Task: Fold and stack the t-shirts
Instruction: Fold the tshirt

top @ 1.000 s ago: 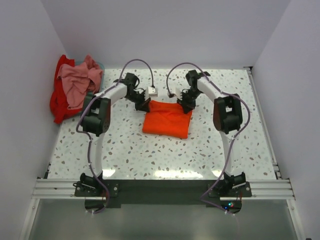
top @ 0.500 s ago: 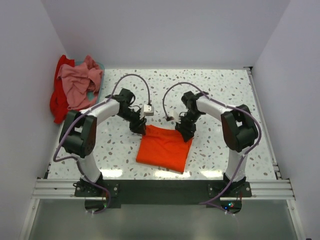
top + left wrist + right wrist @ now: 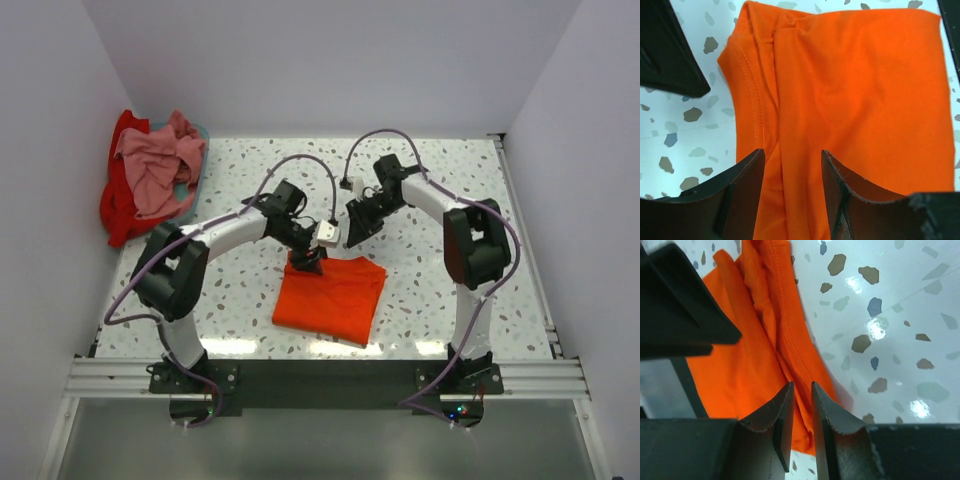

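While the folded orange t-shirt (image 3: 333, 298) lies on the speckled tabletop (image 3: 500, 290), the left tool (image 3: 790, 165) hovers released and the right tool (image 3: 801, 405) nearly clenched, grasping nothing.

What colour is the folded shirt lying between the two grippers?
Bright orange, plain with no print; the folded t-shirt shows best in the left wrist view.

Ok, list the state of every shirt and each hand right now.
orange t-shirt: folded, flat on the table.
pink t-shirt: crumpled, unfolded, on the far-left pile.
red t-shirt: crumpled, unfolded, under the pink one.
left hand: open, fingers over the orange cloth.
right hand: nearly closed, holding nothing, above the shirt's edge.
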Robot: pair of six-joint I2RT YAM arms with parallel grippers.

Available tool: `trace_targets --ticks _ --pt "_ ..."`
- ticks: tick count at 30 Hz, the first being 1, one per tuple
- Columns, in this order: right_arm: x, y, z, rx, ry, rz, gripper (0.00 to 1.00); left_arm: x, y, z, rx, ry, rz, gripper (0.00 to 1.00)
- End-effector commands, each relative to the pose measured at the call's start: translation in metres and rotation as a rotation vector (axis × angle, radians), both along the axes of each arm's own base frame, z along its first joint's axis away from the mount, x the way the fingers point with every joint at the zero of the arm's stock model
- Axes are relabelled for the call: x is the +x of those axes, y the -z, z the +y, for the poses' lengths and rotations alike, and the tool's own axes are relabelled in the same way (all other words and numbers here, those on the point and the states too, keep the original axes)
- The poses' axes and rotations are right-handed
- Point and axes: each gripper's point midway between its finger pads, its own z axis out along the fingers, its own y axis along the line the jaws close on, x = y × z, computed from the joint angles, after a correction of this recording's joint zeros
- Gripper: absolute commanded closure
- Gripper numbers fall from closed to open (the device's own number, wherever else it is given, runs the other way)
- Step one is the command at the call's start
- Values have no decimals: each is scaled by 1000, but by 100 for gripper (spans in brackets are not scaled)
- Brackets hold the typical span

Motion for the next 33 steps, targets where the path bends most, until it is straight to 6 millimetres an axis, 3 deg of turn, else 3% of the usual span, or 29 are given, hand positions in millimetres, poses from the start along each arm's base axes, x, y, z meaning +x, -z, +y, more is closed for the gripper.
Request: trace_targets --ticks 1,11,17,21,28,33 --pt "11 -4 25 104 106 101 77 16 3 -19 -34 29 -50 46" --pt "5 19 43 136 131 200 78 -2 32 -27 -5 100 -15 53" --pt "-14 39 51 125 97 254 79 -6 29 -29 -23 113 -42 75" --pt "-23 55 51 101 74 286 80 -6 27 -28 -17 114 -49 99" --pt "-35 76 51 75 24 312 81 -6 8 -28 -51 121 -121 100" --pt "-46 85 51 64 -3 337 81 5 -10 -33 -86 122 -230 100"
